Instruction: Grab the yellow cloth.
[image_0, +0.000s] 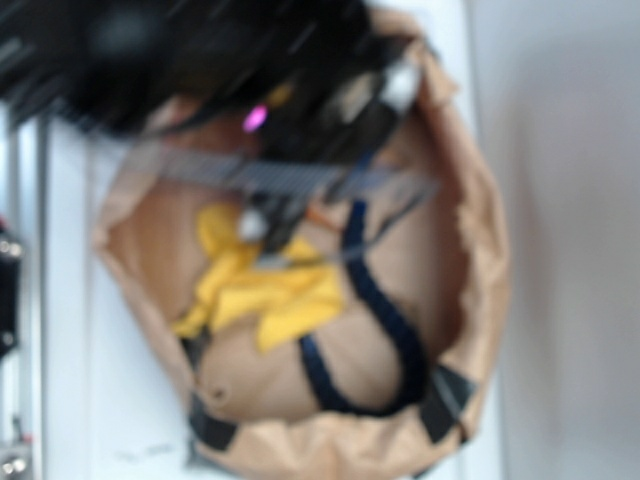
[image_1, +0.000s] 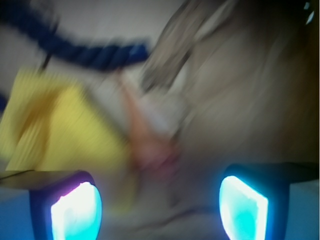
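The yellow cloth (image_0: 262, 293) lies crumpled in the middle of a tan paper bag (image_0: 485, 250). In the wrist view the yellow cloth (image_1: 57, 127) fills the left side, blurred. My gripper (image_0: 262, 228) hangs over the cloth's upper edge, strongly motion-blurred in the exterior view. In the wrist view my gripper (image_1: 160, 205) is open, its two glowing cyan pads (image_1: 77, 212) wide apart with nothing between them. The cloth sits ahead and to the left of the pads.
A thick navy rope (image_0: 385, 320) curves along the right and bottom of the bag, and shows in the wrist view as a rope (image_1: 95, 55) beyond the cloth. An orange-tan shell (image_1: 145, 135) lies next to the cloth. Black tape patches (image_0: 445, 395) hold the paper rim.
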